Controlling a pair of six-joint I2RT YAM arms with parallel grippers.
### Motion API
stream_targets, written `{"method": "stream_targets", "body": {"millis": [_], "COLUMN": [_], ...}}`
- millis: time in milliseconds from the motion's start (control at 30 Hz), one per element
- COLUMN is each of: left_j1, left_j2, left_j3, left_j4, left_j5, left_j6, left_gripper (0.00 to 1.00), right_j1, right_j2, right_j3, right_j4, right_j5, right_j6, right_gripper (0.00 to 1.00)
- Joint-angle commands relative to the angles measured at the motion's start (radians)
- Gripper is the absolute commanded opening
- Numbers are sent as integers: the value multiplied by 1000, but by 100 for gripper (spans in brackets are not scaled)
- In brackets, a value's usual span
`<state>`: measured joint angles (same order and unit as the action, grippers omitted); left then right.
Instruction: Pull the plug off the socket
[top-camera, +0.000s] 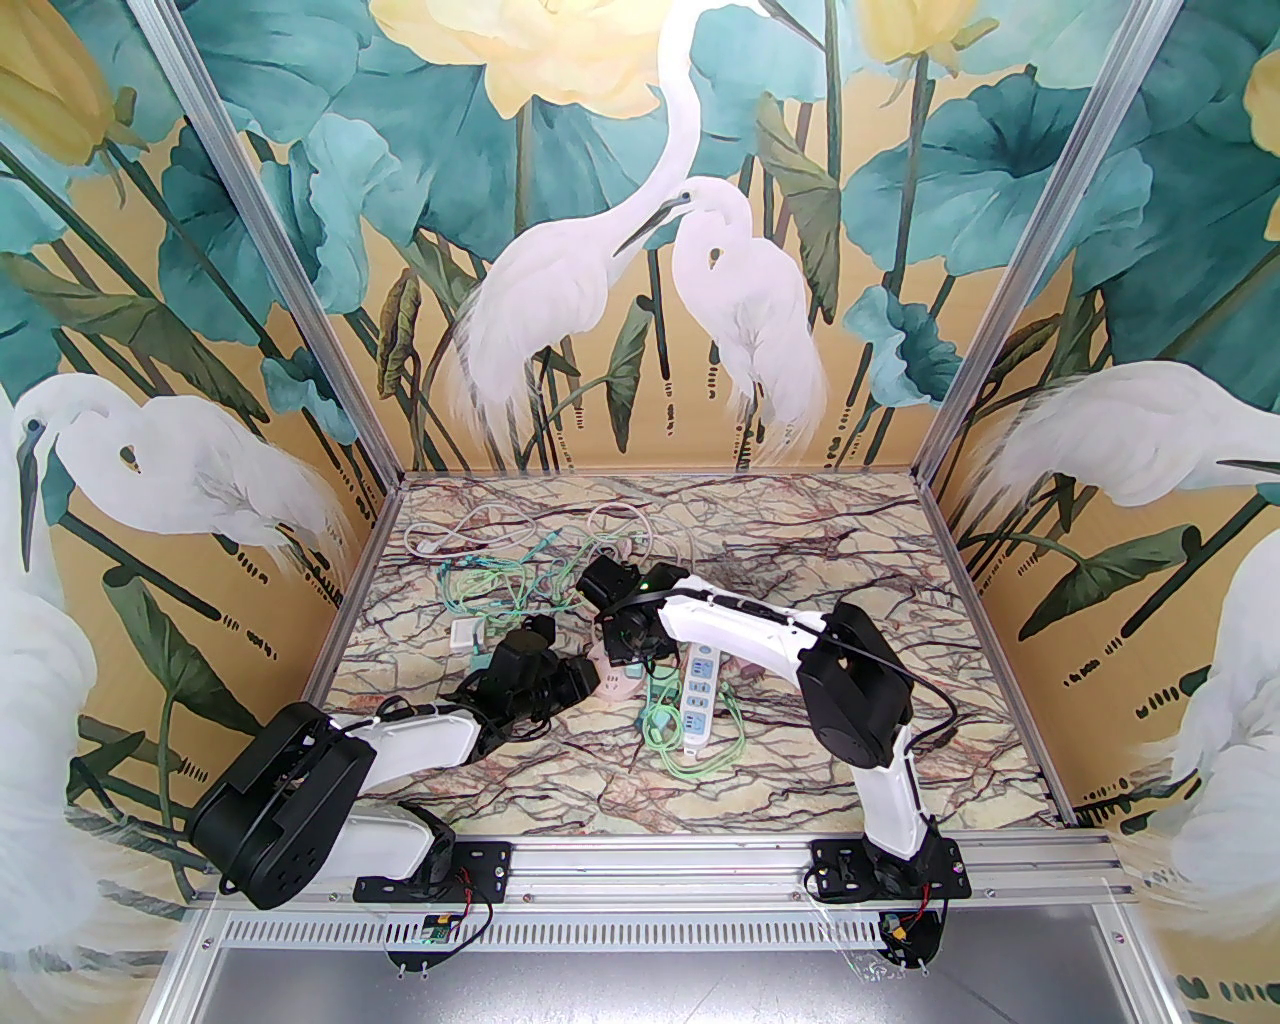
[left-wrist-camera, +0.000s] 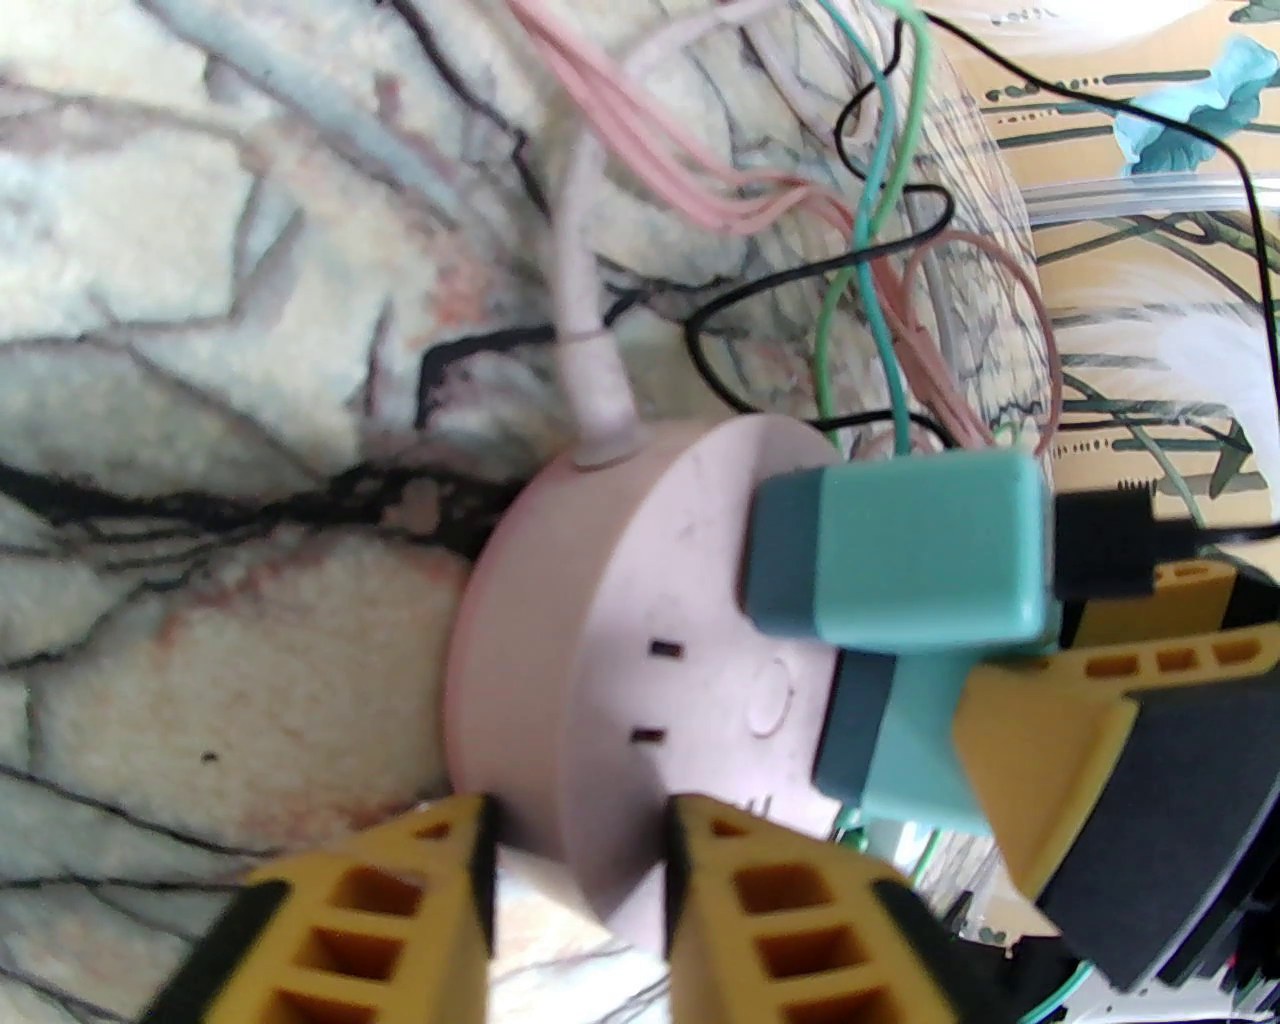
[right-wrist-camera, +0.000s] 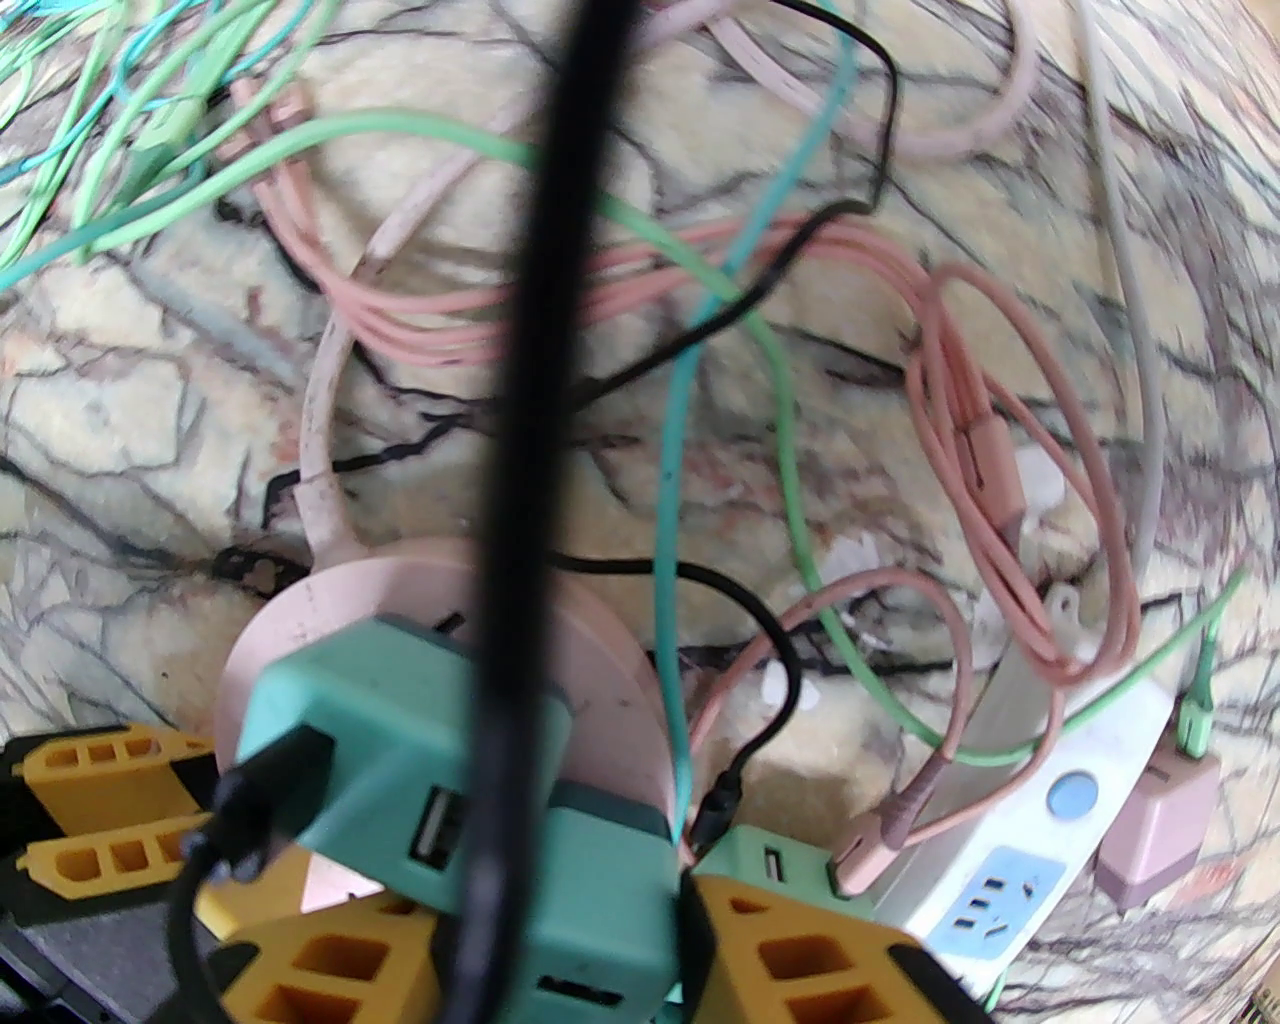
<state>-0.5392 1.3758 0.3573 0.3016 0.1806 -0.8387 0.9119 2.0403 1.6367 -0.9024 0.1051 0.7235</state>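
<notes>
Plugs (left-wrist-camera: 900, 545), two teal, apparently seated on one pink socket (left-wrist-camera: 600, 620).

One round pink socket (left-wrist-camera: 600, 620), two teal plugs (left-wrist-camera: 900, 550) (left-wrist-camera: 900, 740), one white power strip (right-wrist-camera: 1040, 840)

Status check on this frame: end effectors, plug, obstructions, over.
Left end effector shut on pink socket rim. Right end effector straddles one teal plug, grip unclear. Plug still seated. Tangled cables alongside.

The round socket (left-wrist-camera: 620, 620) reads as smooth matt pink plastic, and the teal plug (left-wrist-camera: 900, 550) is matt plastic too. The left gripper (left-wrist-camera: 578, 850) shows yellow moulded plastic, while the table (left-wrist-camera: 200, 300) looks like veined marble print.
</notes>
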Motion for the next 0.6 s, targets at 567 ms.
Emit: {"method": "stream_targets", "body": {"millis": [567], "left_j1": [-51], "left_j2": [-40], "left_j3": [49], "left_j4": [-154], "left_j5": [-35], "left_j6": [12], "left_gripper": [48], "right_j1": [7], "right_j2": [27], "right_j3": [5], "right_j4": [10], "right_j5": [-42], "right_j6": [-6], "right_gripper": [28]}}
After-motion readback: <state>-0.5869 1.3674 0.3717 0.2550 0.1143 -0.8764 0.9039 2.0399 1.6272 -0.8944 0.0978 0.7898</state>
